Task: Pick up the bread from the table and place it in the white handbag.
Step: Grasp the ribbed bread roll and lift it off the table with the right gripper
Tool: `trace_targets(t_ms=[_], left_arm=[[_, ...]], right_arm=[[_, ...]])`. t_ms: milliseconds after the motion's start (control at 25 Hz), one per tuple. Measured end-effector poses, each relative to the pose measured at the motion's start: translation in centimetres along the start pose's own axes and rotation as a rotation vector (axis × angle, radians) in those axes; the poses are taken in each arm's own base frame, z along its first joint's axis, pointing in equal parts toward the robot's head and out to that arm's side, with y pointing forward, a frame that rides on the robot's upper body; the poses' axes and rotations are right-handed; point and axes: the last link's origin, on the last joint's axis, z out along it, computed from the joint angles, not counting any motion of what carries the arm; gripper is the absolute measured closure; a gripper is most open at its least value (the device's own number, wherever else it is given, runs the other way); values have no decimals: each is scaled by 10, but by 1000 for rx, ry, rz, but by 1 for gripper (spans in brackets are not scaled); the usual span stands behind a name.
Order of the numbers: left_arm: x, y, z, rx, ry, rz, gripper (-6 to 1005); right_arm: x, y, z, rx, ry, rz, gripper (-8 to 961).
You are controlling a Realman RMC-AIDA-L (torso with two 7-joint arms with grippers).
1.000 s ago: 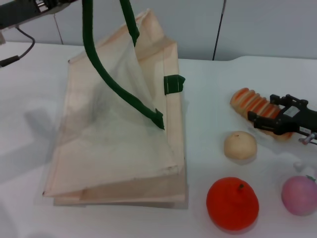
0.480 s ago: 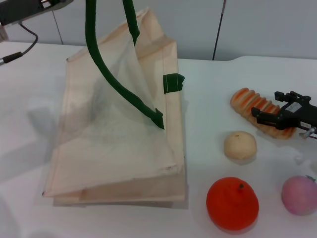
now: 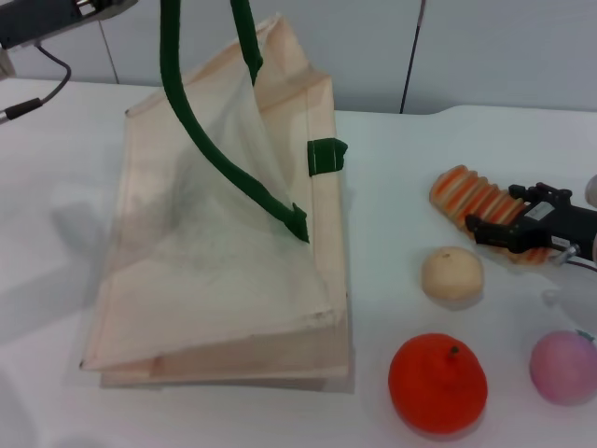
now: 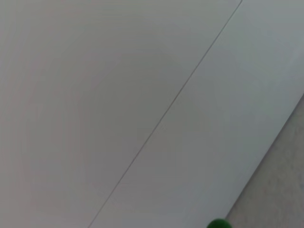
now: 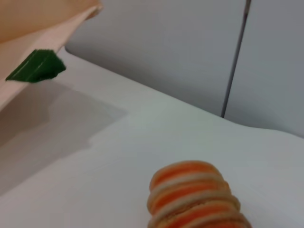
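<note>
White table (image 3: 392,187) runs back to a pale grey panelled wall, and the head view cuts it off at the left, right and front. Nearest the robot, an orange (image 3: 437,383) sits by the front edge, and a pink fruit (image 3: 563,367) to its right is clipped by the frame. Just behind them lies a round bun (image 3: 452,274). Behind the bun, well right of the bag, the bread (image 3: 476,205) lies on the table at a slant; its far striped end shows clearly, while its near right end is covered by the right gripper (image 3: 508,227), so how far the loaf runs under it is hard to make out. That gripper reaches in low from the right edge, its arm cut off, its black fingers (image 3: 492,227) spread to either side of the loaf's right end; whether they press on it cannot be told. The right wrist view shows the loaf's rounded striped end (image 5: 192,192) close up, with none of the fingers. The bag (image 3: 224,243) fills the left half of the table, its upper cloth layer pulled up into a peak by a green strap (image 3: 201,131) that leaves the top of the frame. The left gripper itself is out of sight: only a dark piece of the left arm (image 3: 51,17) shows at the far left corner, and the left wrist view gives bare wall with a speck of green (image 4: 218,223) at its edge.
</note>
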Motion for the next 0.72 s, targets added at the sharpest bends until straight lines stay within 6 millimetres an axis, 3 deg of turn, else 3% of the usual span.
trace_targets(t_ms=[240,720], left_arm=[[0,-1,-2,8,5,-2,839],[-1,-2,-3,16,6,-6,832]], right_arm=[[2,4,1,-19,13,-22,62],[-2,2,-4,-39,-21,-33,210]])
